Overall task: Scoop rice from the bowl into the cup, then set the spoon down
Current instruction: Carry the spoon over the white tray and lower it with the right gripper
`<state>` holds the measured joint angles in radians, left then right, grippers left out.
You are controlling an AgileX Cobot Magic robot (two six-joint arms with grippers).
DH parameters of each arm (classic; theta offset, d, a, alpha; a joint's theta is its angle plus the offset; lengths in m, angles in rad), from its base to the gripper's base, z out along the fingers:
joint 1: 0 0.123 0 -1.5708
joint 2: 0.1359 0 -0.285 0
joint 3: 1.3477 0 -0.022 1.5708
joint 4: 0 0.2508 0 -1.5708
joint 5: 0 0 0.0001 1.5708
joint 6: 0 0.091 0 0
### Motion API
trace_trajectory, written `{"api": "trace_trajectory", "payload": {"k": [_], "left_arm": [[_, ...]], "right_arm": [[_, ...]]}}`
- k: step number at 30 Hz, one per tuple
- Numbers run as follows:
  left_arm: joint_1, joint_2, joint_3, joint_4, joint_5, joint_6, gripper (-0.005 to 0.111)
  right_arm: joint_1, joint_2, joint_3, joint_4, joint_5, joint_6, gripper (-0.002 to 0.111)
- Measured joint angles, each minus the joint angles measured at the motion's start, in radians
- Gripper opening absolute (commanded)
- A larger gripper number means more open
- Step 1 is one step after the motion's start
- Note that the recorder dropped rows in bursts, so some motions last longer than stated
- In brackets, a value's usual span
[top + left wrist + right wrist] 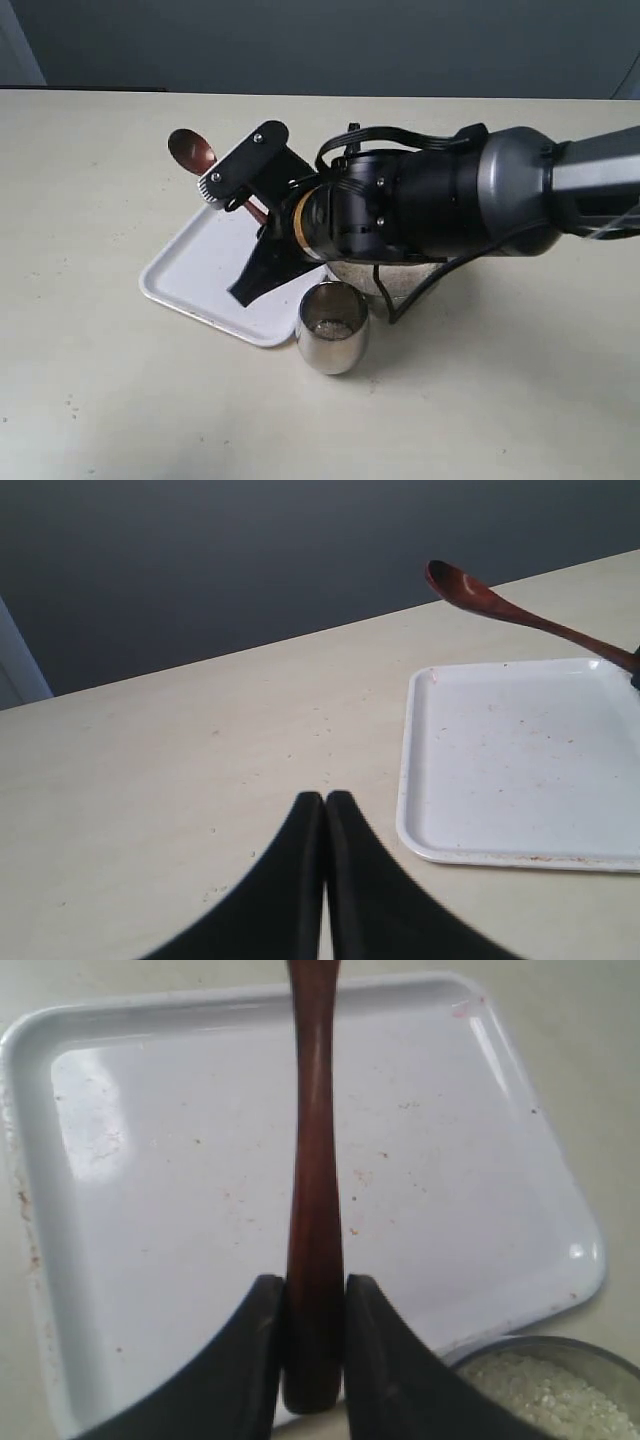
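Exterior view, bowl (pixel 405 281) mostly hidden under arm (pixel 450 200)

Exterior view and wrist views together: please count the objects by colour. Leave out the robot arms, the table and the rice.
Shiny steel (cup, bowl): 2
White (tray): 1
Reddish-brown (spoon): 1
Total: 4

Rounded steel cup (pixel 332 340): 4 o'clock of flat white tray (pixel 195 272) — just beside
Wide steel bowl (pixel 400 283): cup's 2 o'clock
Reddish wooden spoon (pixel 190 150): above tray
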<state>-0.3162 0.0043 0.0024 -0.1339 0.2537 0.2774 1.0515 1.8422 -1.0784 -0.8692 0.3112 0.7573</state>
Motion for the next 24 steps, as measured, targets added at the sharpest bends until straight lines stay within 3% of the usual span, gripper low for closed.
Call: {"api": "trace_trajectory", "payload": {"k": [24], "left_arm": [[0.000,0.000,0.000,0.000,0.000,0.000,0.001]], "right_arm": [[0.000,0.002,0.000,0.132,0.059,-0.095,0.001]]}}
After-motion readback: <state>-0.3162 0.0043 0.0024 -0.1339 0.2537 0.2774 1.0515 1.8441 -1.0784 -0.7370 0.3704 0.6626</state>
